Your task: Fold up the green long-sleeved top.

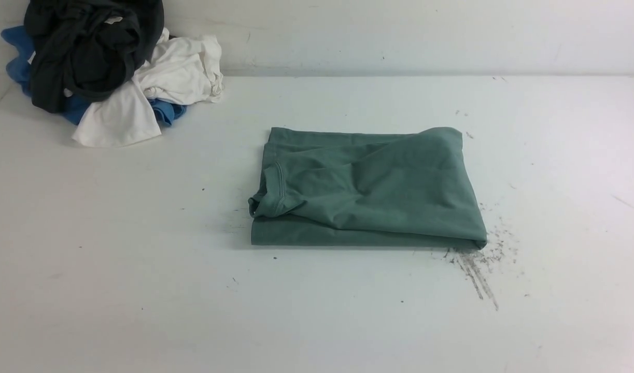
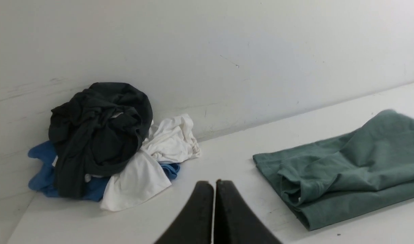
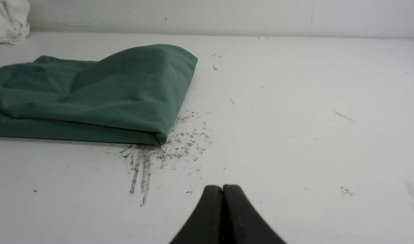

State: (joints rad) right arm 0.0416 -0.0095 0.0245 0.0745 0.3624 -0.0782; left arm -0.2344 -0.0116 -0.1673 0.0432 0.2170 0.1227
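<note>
My left gripper (image 2: 214,184) and right gripper (image 3: 223,188), both pressed together and empty, show only in the wrist views, while the front view shows the whole folded green top (image 1: 368,189) on the tabletop (image 1: 317,311).

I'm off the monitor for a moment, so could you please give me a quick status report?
Left gripper and right gripper shut, empty, off the cloth. Green top folded into a rectangle mid-table. Clothes pile far left corner, not in the way.

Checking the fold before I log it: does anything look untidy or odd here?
The green top is folded but not flat: its far right corner bulges up and a ribbed cuff sticks out at its left edge. Dark scuff marks streak the table by its near right corner.
</note>
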